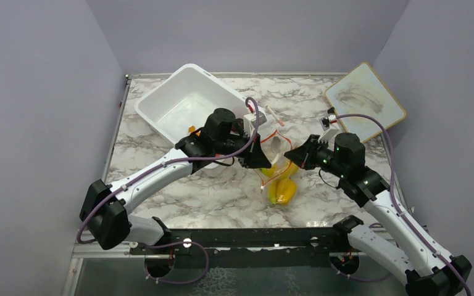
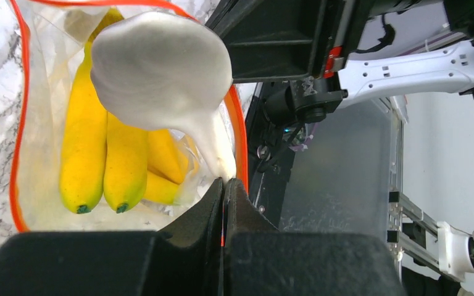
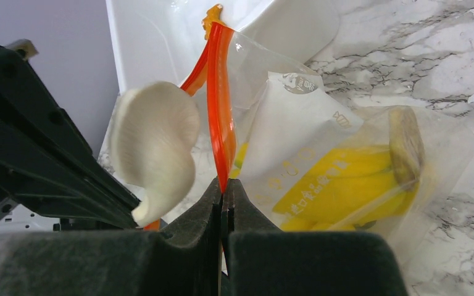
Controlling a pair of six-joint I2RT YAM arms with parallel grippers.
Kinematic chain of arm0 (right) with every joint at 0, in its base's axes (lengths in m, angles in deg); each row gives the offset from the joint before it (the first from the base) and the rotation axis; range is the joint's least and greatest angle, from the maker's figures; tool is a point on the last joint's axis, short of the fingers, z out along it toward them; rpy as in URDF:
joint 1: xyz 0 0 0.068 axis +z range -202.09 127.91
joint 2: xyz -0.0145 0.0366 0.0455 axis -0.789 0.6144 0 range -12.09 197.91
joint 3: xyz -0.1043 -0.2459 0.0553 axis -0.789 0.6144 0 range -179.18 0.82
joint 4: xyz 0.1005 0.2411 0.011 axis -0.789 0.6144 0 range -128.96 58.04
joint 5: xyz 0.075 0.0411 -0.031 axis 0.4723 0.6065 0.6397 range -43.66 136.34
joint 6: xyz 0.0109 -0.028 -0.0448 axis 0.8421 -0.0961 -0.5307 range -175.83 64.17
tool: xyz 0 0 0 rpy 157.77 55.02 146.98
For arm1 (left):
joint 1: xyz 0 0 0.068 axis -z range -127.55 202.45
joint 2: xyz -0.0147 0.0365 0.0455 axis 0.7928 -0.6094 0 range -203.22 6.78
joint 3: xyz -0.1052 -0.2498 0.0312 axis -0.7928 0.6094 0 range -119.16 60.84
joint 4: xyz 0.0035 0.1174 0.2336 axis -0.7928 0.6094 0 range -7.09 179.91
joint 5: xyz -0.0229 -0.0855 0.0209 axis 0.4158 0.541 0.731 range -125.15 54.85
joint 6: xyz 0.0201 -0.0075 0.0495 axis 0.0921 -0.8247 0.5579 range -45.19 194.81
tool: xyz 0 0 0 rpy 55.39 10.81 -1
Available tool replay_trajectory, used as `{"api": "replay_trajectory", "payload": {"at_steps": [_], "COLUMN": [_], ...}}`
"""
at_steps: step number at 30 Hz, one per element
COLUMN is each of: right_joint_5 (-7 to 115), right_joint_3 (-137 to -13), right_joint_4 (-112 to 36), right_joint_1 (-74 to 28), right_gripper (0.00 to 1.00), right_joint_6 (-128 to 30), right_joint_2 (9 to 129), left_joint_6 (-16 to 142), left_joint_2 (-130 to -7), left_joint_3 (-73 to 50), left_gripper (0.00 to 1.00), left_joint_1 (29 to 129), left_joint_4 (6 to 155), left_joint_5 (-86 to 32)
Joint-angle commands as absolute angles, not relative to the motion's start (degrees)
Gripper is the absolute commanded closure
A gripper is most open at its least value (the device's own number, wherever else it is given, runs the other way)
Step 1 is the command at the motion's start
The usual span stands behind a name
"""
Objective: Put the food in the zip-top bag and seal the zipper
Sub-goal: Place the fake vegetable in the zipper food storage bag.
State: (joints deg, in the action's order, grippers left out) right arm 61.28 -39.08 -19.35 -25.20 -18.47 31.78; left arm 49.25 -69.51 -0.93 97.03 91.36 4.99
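Bag (image 3: 435,154): white printed panel (image 3: 296,132) on its side.
- Round grey emblem (image 3: 300,82) at panel top; characters inside too small to read.
- Small outline mark (image 3: 341,121) at panel's right edge; not legible as text.
- Faint line of characters (image 3: 287,179) low on panel, over yellow contents; unreadable.

Whiteboard (image 1: 365,99), right of and behind bag: grey smudge only, nothing readable.

Clear bag (image 1: 282,185), yellow bananas (image 2: 105,160) inside, zipper (image 3: 219,111) unsealed

White tub (image 1: 182,103) close behind zip-top bag (image 1: 282,187)
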Motion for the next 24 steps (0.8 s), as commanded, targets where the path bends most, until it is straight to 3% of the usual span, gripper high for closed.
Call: {"api": "replay_trajectory", "payload": {"at_steps": [1, 13, 24], "right_joint_5": [63.1, 63.0, 62.8], "right_joint_3": [-39.4, -39.6, -39.7], "right_joint_4": [-21.6, -21.1, -20.8], "right_joint_1": [-25.3, -25.3, -25.3], "right_gripper": [0.99, 0.99, 0.99], "right_joint_6": [-17.8, -17.8, -18.1], "right_joint_2": [31.8, 30.1, 29.5], "left_joint_6": [49.1, 48.8, 48.4], "left_joint_2": [-71.5, -74.6, -75.1], "left_joint_3": [-0.1, -0.3, -0.9], "left_gripper": [1.0, 1.0, 0.76], "left_joint_1": [98.0, 98.8, 99.2], "left_joint_4": [89.2, 89.6, 90.0], "left_joint_5": [6.5, 3.4, 1.3]}}
